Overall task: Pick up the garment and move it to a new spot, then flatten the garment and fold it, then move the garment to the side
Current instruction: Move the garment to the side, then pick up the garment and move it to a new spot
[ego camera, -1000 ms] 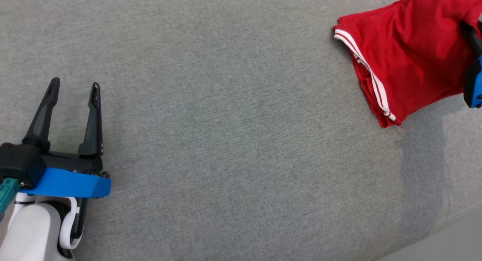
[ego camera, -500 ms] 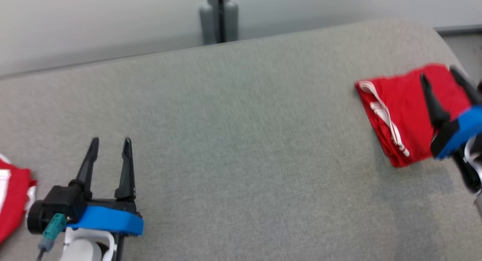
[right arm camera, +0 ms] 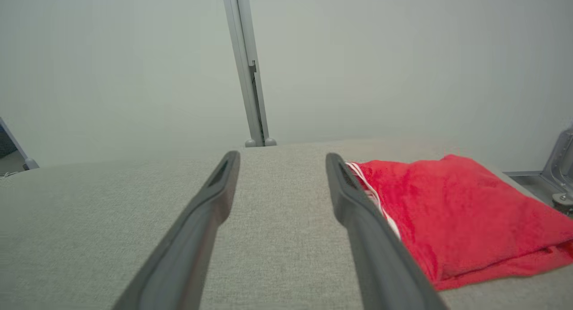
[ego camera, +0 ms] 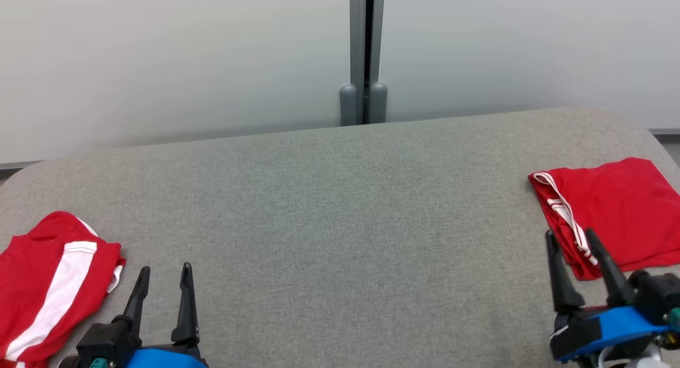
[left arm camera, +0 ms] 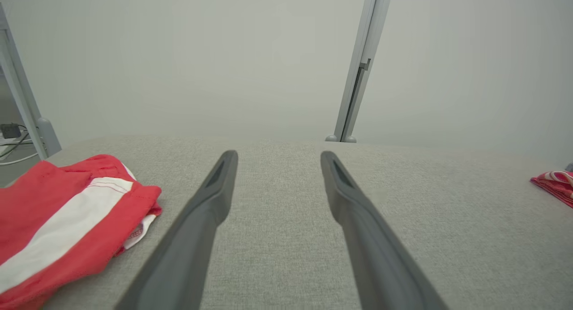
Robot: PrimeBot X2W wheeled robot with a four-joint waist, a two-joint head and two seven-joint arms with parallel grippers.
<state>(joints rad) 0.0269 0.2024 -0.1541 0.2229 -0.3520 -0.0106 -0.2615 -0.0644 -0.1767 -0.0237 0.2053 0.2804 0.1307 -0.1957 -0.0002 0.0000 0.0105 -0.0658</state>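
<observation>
**Near field.** The left gripper (ego camera: 164, 275) stands at the lower left, its two dark fingers spread with nothing between them, as they were a second ago. Just outside its left finger lies a second red garment (ego camera: 48, 283) with a broad white stripe, rumpled and clear of the fingers. You see it in the head view now because the camera has tilted up, not because it has moved.

At the lower right, the right gripper (ego camera: 571, 235) is likewise released, fingers apart and empty over the grey padded surface (ego camera: 340, 214). Compare the earlier pictures:
- A second ago this gripper showed at the view's right edge, against the cloth.
- Half a second ago its fingers were spread above the cloth.
- Now it is drawn back to the cloth's near edge.

**Middle field.** The folded red garment (ego camera: 619, 211) lies flat on the surface, just beyond the right gripper's right finger and to its outer side. Its white-striped edge is turned toward the gap between the fingers. In the head view the fingertips overlap its near left corner, and you cannot tell whether they touch it. In the right wrist view the space between the fingers shows bare surface, and the garment begins at the right finger.

**Far field.** Beyond both pairs of fingertips, a grey post (ego camera: 366, 54) rises against a pale wall (ego camera: 159, 65) behind the surface's far edge.
</observation>
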